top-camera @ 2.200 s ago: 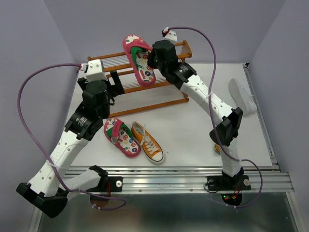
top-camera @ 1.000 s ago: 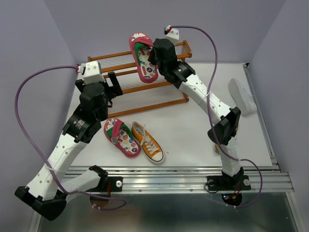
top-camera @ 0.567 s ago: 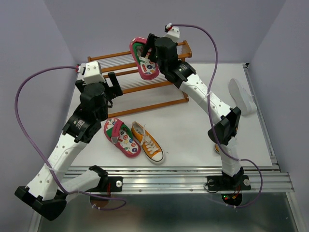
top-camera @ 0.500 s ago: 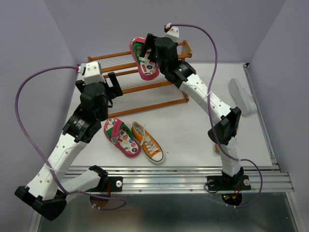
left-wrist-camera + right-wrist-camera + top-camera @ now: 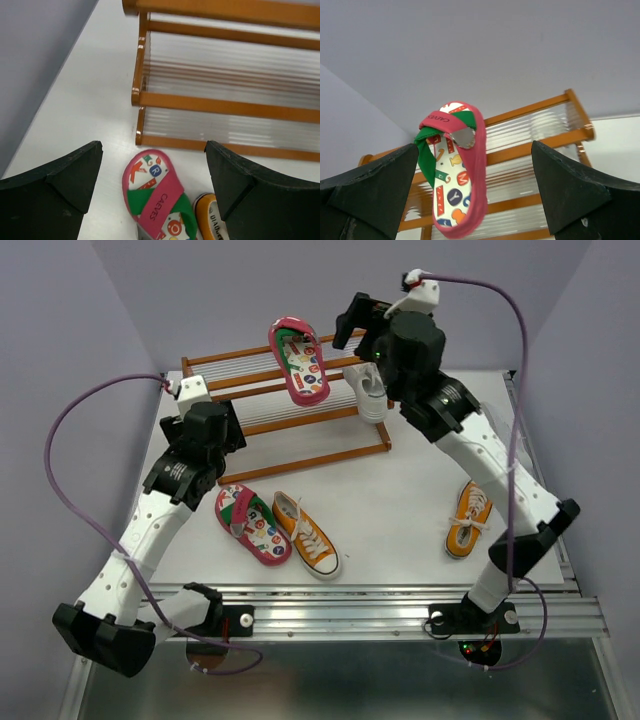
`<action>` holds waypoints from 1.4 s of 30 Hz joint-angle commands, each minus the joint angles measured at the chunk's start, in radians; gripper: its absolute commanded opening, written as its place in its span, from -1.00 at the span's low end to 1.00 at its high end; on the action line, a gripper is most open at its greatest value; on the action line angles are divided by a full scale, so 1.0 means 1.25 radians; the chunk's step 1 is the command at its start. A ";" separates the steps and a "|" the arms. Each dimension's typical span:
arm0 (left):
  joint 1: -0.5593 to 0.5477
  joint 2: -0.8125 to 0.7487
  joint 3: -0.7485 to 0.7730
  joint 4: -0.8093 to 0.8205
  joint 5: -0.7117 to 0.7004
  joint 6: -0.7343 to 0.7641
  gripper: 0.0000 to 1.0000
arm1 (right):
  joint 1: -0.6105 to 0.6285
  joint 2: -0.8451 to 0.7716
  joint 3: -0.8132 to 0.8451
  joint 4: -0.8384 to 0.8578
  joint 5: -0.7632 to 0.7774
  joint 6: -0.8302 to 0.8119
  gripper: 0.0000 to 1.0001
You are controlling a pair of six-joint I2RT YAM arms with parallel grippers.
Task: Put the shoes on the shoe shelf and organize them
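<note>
Right gripper [image 5: 474,145] wide open, empty; straight ahead of it, 1 pink shoe [image 5: 452,195] lying lengthwise across shoe shelf [image 5: 530,106] top tier, probably for support on 2 rails. Left gripper [image 5: 154,147] open too, poised above 2nd pink shoe [image 5: 155,200], likely next

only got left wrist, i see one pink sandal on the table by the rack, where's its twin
observer: the other pink sandal lies on the upper tier of the shoe shelf, near the middle.
operator: is the right pincer holding it
observer: no, the right pincer is open and clear of it.
operator: any other shoes out of my frame
observer: a white sneaker sits at the shelf's right end.
</note>
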 commanded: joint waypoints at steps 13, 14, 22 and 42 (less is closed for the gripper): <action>-0.012 0.079 -0.128 -0.333 0.145 -0.453 0.79 | 0.002 -0.277 -0.417 0.136 0.153 -0.022 1.00; -0.011 0.081 -0.142 -0.312 0.157 -0.464 0.76 | 0.002 -0.279 -0.422 0.136 0.153 -0.022 1.00; -0.022 0.089 -0.283 -0.261 0.221 -0.569 0.75 | 0.002 -0.298 -0.451 0.137 0.161 -0.028 1.00; -0.028 0.129 -0.390 -0.169 0.160 -0.646 -0.55 | 0.002 -0.267 -0.460 0.135 0.118 0.007 1.00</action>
